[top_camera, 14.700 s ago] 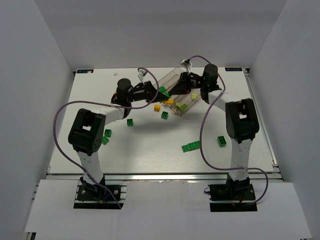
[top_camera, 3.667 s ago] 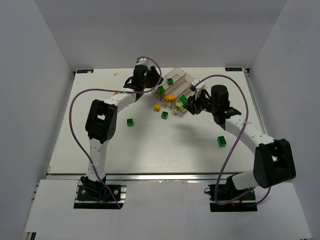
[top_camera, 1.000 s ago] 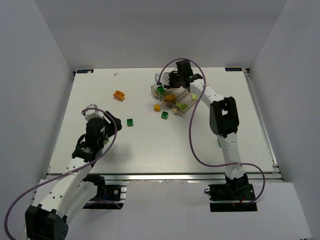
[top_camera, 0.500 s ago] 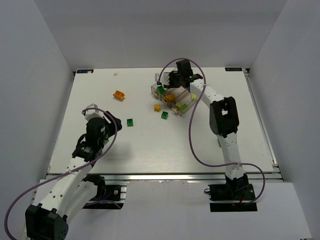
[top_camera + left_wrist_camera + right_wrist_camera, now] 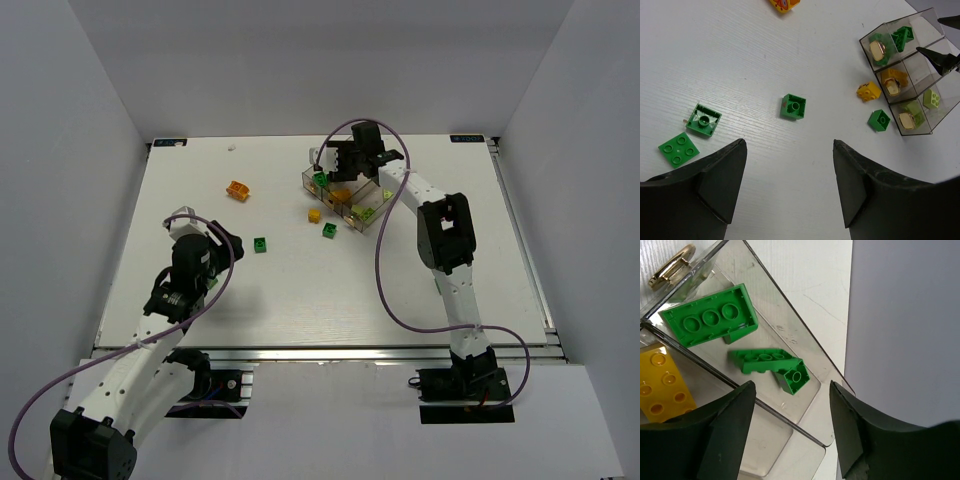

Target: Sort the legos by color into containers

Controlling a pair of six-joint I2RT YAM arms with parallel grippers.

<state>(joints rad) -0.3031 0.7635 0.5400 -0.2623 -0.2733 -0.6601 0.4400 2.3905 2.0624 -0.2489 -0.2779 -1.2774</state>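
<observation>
The containers [image 5: 362, 200] stand at the back middle of the table as one clear stepped tray [image 5: 932, 42]. My right gripper [image 5: 335, 165] hangs open over the far-left bin [image 5: 810, 347]. Below its jaws [image 5: 790, 386] lie a small dark green brick [image 5: 796, 379] and two long green bricks [image 5: 710, 315], none of them held. A yellow brick [image 5: 660, 385] lies in the bin beside it. My left gripper [image 5: 222, 245] is open and empty [image 5: 789, 142] above the table at the left. Loose legos ahead of it: a green brick [image 5: 793, 106], two more green ones [image 5: 703, 120], a yellow one [image 5: 868, 91].
An orange brick [image 5: 237, 189] lies alone at the back left. A green brick [image 5: 329, 230] and the yellow one [image 5: 314, 214] sit just in front of the tray. A pale yellow-green brick [image 5: 932, 98] rests in the nearest bin. White walls close in the table.
My right gripper's jaws have spread wider over the far-left bin. Both arms have shifted noticeably, and the loose bricks lie where they were.
</observation>
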